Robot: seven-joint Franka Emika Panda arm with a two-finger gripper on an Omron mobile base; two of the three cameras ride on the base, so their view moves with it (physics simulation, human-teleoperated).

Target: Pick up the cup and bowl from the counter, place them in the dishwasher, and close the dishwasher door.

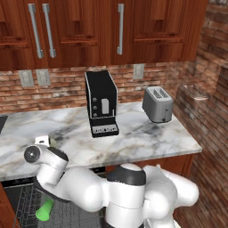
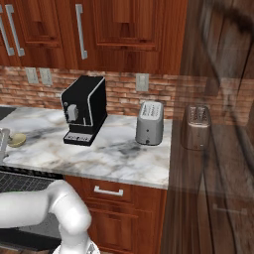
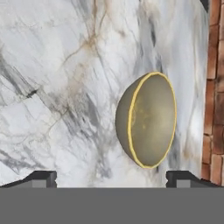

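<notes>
- Fingertips [image 3: 43,178] of your gripper [image 3: 111,179] poke up at the bottom of the hand view, spread wide apart with nothing between them.
- Just past them you've got the bowl [image 3: 146,120], tan with a yellowish rim, sitting on the marbled counter [image 3: 57,87]. It's a bit closer to one fingertip than the other, and not touching either.
- From the right base view the bowl [image 2: 18,140] is at the far left of the counter, well away from the black coffee machine [image 2: 83,109], with the arm's hand right next to it.
- Your cup [image 1: 44,209] is the green one lying tilted in the dishwasher [image 1: 26,200] rack, below the counter edge and left of the coffee machine in the left base view.
- Dishwasher's open, you can see the grey wire rack.
- Toaster [image 1: 157,104] sits to the right of the coffee machine, on the same counter, near the brick wall.
</notes>
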